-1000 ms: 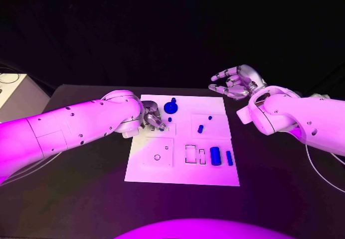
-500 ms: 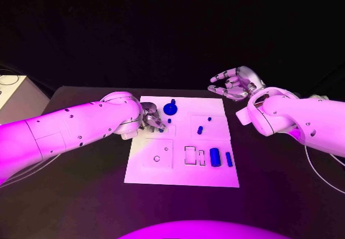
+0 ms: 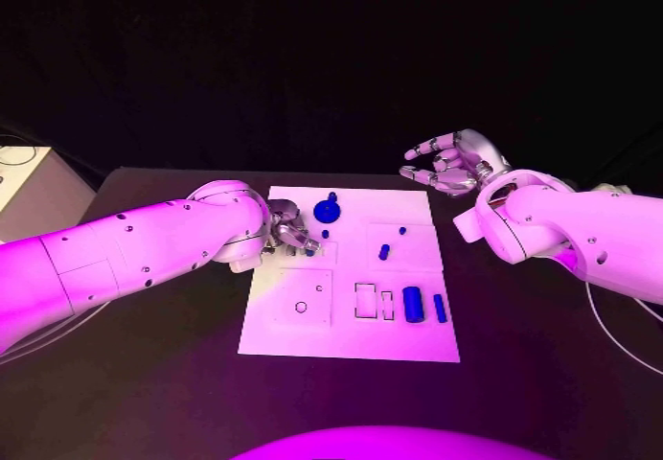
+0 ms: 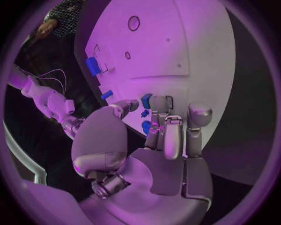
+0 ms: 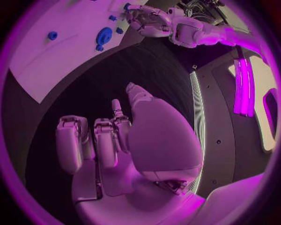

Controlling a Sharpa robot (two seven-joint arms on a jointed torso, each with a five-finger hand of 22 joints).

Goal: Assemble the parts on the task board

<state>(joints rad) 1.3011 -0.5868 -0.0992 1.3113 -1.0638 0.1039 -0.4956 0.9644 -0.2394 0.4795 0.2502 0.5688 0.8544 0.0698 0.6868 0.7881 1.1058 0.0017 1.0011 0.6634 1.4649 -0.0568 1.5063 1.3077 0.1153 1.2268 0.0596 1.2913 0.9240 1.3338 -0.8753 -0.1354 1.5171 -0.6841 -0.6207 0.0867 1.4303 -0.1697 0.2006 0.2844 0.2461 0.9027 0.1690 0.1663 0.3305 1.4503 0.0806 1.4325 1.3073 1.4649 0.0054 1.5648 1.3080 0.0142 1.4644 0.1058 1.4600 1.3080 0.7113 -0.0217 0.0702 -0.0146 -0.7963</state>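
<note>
The white task board (image 3: pixel 346 321) lies in the middle of the black table. My left hand (image 3: pixel 290 235) rests over its far left part and pinches a small blue part (image 4: pixel 146 100) between thumb and a fingertip; the same part (image 5: pixel 127 6) shows at its fingertips in the right wrist view. Beside the hand stand a round blue part (image 3: pixel 328 209) and a small blue peg (image 3: pixel 325 233). Two more small blue parts (image 3: pixel 402 228) (image 3: pixel 385 251) sit mid-board. A blue cylinder (image 3: pixel 413 302) and a blue bar (image 3: pixel 440 307) lie near the front right. My right hand (image 3: pixel 449 161) hangs above the table beyond the board's far right corner, fingers apart, holding nothing.
Recesses in the board (image 3: pixel 366 297) and a small ring hole (image 3: pixel 302 307) lie open toward the front. A pale box (image 3: pixel 28 182) stands off the table's left side. Bare black table (image 3: pixel 166 364) surrounds the board.
My left hand has shifted slightly over the board's far left part. The right hand holds its place in the air.
</note>
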